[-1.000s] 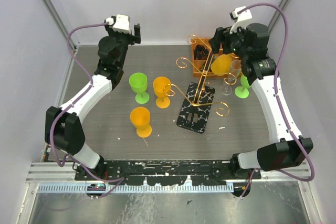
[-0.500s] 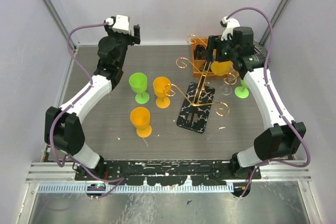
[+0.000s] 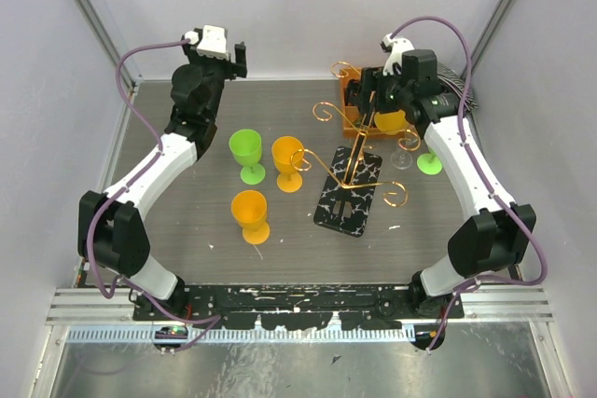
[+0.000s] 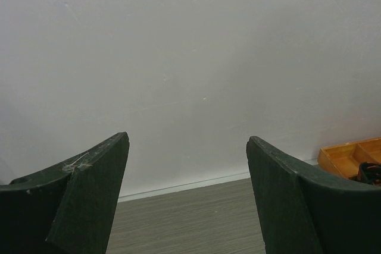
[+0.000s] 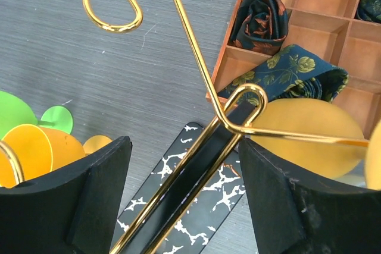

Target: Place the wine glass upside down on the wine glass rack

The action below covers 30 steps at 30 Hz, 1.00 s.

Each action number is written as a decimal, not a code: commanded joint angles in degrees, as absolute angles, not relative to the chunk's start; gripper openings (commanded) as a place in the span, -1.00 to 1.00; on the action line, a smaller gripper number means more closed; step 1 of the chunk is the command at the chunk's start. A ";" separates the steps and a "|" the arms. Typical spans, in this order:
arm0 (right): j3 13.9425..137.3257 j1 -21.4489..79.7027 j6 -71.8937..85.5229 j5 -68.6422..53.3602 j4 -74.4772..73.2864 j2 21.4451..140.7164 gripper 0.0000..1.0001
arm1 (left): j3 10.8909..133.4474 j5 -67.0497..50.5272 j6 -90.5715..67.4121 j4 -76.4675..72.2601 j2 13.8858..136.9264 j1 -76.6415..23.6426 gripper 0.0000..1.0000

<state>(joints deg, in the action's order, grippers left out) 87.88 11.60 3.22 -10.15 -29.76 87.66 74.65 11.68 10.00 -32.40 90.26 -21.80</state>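
R gripper [image 5: 183, 159]: I see jaws apart, wine glass rack [image 3: 350, 195] wire between them.
wine glass [image 3: 392, 121]: orange, nr far-right corner.
L gripper [image 4: 187, 141]: jaws apart.

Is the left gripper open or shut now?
Open. In the left wrist view the left gripper holds its fingers wide apart, with only wall and table between them.

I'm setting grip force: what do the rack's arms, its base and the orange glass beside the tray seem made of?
Rack arms: polished gold metal wire, going by the sharp highlights. Base: glossy black slab with white veins, marble or an imitation. Orange glass: probably plastic, opaque and evenly coloured, faint sheen.
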 commanded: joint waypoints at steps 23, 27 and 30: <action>102.45 19.13 0.52 -17.23 -20.96 101.08 0.56 | 71.72 13.45 10.31 -32.43 86.68 -20.26 0.73; 103.08 20.18 0.61 -18.10 -19.43 101.83 0.56 | 71.30 13.67 10.42 -32.43 86.24 -20.22 0.73; 103.38 20.86 0.79 -19.02 -17.88 102.27 0.56 | 71.13 13.71 10.28 -32.43 86.20 -20.23 0.73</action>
<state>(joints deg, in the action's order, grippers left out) 99.77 19.20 1.15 -14.92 -25.36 102.72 71.85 12.78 10.02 -31.75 88.33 -20.56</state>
